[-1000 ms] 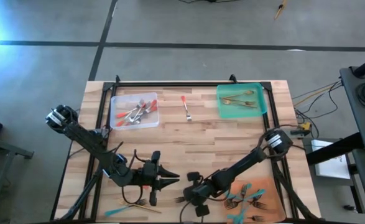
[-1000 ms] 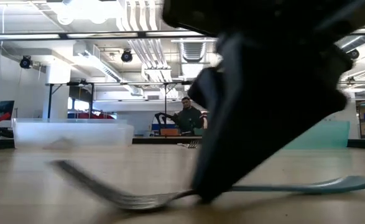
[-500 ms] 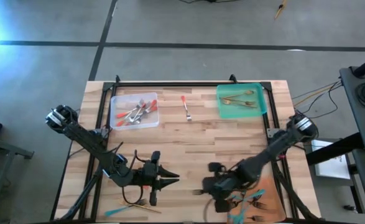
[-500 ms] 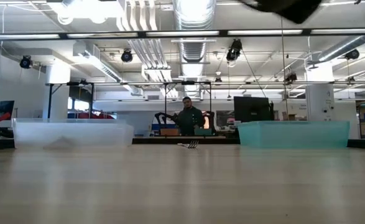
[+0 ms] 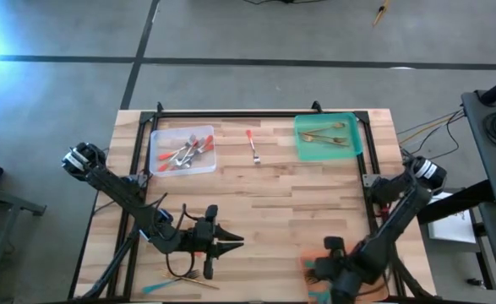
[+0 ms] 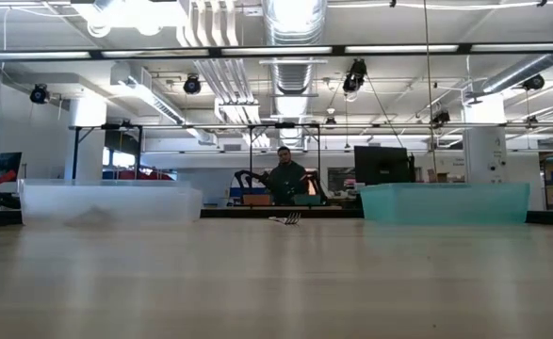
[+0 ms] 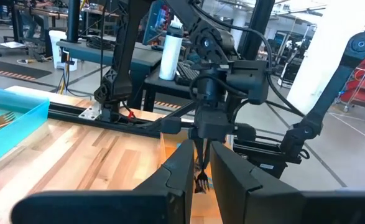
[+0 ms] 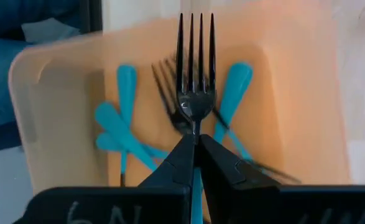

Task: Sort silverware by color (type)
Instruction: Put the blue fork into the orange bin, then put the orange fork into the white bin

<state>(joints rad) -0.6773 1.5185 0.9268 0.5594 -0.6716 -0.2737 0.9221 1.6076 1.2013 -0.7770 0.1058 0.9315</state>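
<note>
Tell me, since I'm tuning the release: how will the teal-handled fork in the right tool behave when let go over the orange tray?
Held by the right tool, the fork looks thin and stiff, so probably light. Its slim handle might pivot. Dropped into the orange tray, it would likely slide rather than roll.

Middle of table (image 5: 264,211) bare, open passage between the arms. Far side blocked by clear tray (image 5: 182,150), lone red fork (image 5: 253,145), green tray (image 5: 327,137). Near left: left end effector (image 5: 235,245) parked well above the table, loose silverware (image 5: 184,277) beside it. Near right: right end effector (image 5: 319,268) over crowded orange tray (image 8: 294,106).
</note>
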